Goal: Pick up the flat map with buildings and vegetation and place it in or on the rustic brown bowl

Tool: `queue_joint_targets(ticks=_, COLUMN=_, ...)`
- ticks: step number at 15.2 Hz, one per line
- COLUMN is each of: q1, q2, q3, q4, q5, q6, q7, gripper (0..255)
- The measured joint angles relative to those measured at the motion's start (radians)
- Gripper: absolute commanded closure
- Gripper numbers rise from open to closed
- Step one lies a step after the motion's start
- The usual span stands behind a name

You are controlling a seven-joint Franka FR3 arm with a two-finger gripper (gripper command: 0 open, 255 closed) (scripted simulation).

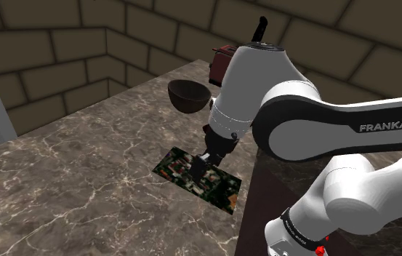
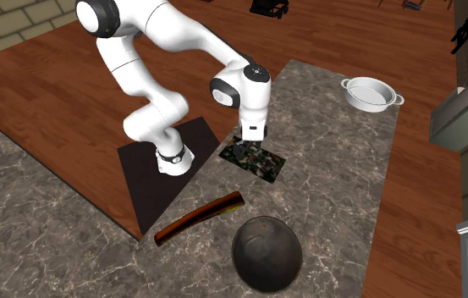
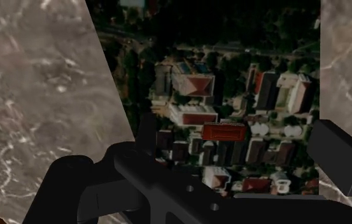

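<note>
Gripper (image 1: 198, 169) down on map (image 1: 221, 188), fingers wide apart, nothing clasped. Second exterior view adds white pan (image 2: 371, 93), well apart from map.

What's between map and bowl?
Between map and bowl, bare marble counter in the shoulder view; the second exterior view shows a stick ending alongside.

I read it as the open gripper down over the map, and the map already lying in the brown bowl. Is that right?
Not quite. The map is not in the brown bowl. It lies flat on the marble counter and the bowl stands apart from it, as the shoulder view shows. The rest holds: the gripper is open and down over the map.
</note>
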Motion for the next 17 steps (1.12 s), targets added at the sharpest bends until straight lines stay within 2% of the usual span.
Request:
queue_joint_targets(ticks=7, q1=0.000, q2=0.013, q3=0.008, q4=-0.012, q5=0.004, q6=0.027, q7=0.001, gripper=0)
queue_joint_targets(ticks=8, q1=0.000, q2=0.013, q3=0.008, q4=-0.012, q5=0.004, q6=0.027, q7=0.001, gripper=255)
queue_joint_targets(ticks=17, q1=0.000, q2=0.013, q3=0.008, q4=-0.012, q5=0.004, q6=0.026, q7=0.001, gripper=255)
